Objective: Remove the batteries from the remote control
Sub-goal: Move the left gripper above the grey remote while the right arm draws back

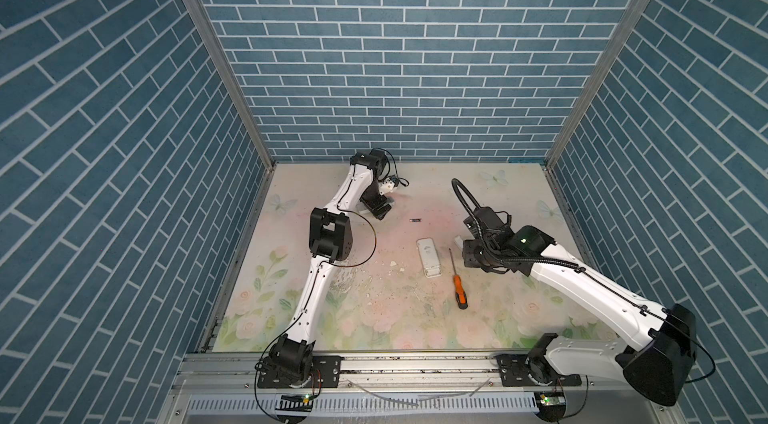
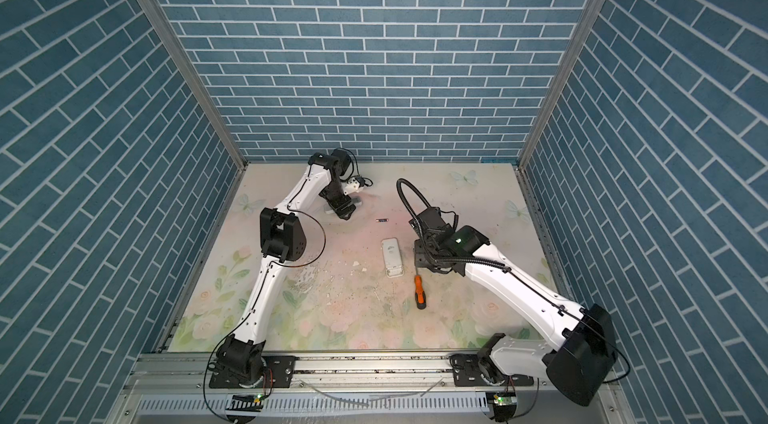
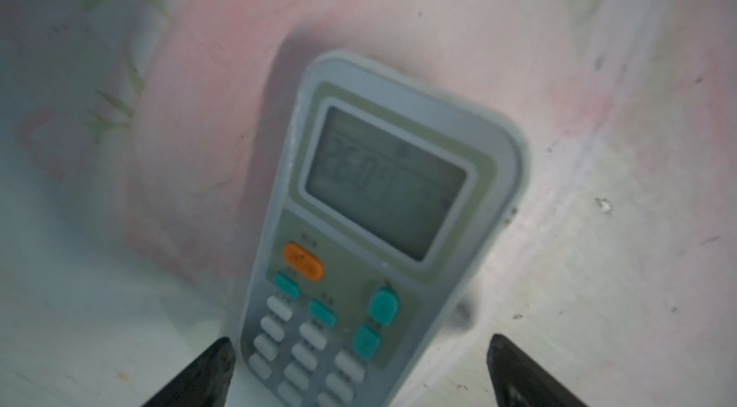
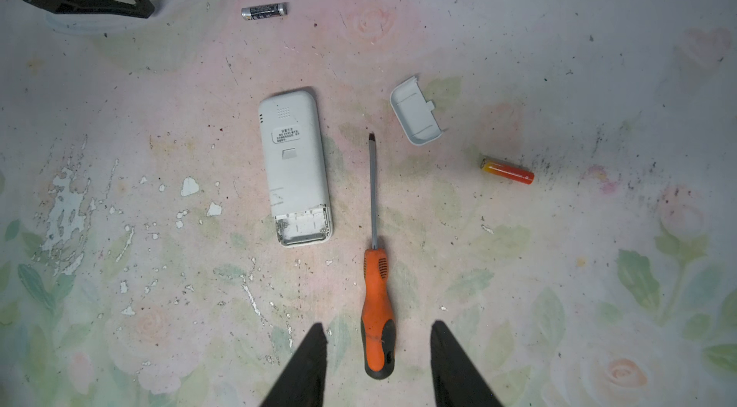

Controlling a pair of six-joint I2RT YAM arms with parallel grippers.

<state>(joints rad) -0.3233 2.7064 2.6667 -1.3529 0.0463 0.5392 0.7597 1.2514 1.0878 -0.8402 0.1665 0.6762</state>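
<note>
The floral mat (image 1: 374,318) covers your whole work surface, worn and flaked near its middle. Your left arm reaches to the far side. There the left gripper (image 3: 359,339) stands with its jaws spread wide on either side of the grey remote (image 3: 379,225), which lies screen up. You can see a gap at each finger, so it has hold of nothing.

Your right arm bends in over the right of the mat. The right gripper (image 4: 378,324) hangs with its jaws partly apart and empty, and the screwdriver (image 4: 377,305) shows between them at its handle end.

The white remote (image 4: 295,166) lies face down mid-table in both top views, its battery compartment uncovered. The screwdriver lies just beside it, roughly parallel, with its tip pointing toward the back wall. The white cover (image 4: 416,112) rests inner side up near that tip.

The black battery (image 4: 264,11) lies loose on the mat, between the left gripper and the white remote and well apart from both. The orange-gold battery (image 4: 506,170) lies on the mat beyond the cover, on the far side of the screwdriver from the white remote.
</note>
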